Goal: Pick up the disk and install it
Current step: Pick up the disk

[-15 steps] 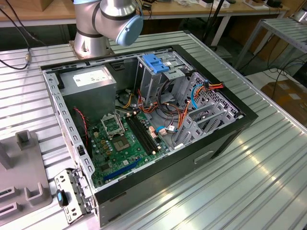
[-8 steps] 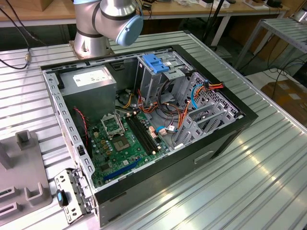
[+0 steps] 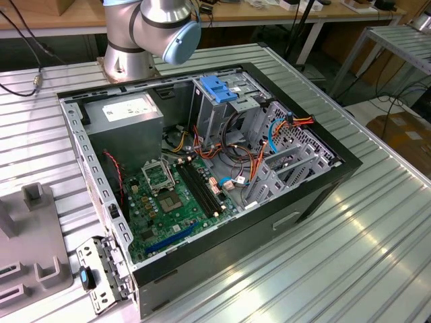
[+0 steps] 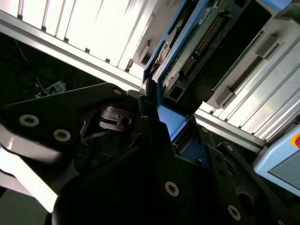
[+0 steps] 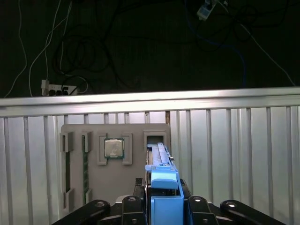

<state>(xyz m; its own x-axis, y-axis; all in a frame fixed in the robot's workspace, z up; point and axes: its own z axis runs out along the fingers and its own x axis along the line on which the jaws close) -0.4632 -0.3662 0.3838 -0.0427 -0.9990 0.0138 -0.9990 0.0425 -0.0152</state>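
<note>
Jaws clamped on the blue-railed disk

Black jaws pinch the disk (image 5: 164, 180) by its bright blue carrier rail. It stands on edge, its green circuit board (image 4: 197, 44) bared in the second wrist view. Its far end hangs above the grey tray (image 5: 122, 187) on the ribbed desk (image 5: 234, 154).

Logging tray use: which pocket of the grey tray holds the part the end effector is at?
None: the disk is held on edge above the tray, blue rail at the end effector.
</note>
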